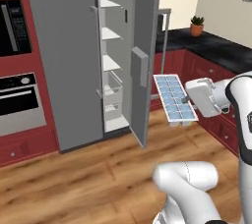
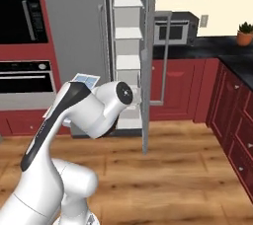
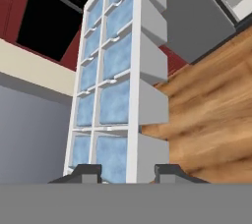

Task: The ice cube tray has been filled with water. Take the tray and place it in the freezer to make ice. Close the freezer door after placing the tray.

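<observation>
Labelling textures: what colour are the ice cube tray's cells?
Pale blue, in a white grid frame, on the ice cube tray; clearest in the hand view.

The robot's arm hides most of the ice cube tray in the right base view. The freezer top is cut off.

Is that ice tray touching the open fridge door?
Apart. In the left base view, floor shows between the ice tray and the open door.
</observation>
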Controlling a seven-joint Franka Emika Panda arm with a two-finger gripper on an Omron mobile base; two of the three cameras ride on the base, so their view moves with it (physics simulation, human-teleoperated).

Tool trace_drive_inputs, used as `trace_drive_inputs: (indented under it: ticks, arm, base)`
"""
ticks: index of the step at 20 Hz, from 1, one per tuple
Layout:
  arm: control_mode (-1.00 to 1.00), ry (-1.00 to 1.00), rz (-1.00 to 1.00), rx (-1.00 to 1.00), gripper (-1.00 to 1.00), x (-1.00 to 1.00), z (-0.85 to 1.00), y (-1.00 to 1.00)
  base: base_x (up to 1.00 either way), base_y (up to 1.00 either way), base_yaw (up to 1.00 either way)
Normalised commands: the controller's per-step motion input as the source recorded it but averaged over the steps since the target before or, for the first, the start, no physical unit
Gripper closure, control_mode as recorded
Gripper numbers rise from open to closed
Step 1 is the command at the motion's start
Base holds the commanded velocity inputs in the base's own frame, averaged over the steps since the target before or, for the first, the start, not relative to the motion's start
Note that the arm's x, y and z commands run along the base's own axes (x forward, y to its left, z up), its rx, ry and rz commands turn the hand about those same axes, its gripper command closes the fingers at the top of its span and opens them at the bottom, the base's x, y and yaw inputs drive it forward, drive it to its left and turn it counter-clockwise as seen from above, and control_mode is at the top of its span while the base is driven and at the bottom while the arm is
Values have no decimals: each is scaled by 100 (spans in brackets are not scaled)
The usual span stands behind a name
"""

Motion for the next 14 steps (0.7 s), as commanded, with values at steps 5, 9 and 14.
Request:
trace_drive_inputs:
  ticks: [5,9,14]
  arm:
    - [100,0,0,0,100,0,0,0]
    - [100,0,0,0,100,0,0,0]
    - [100,0,0,0,100,0,0,0]
  base:
    - [78,8,0]
    - [62,0,0]
    - [48,-12,-2]
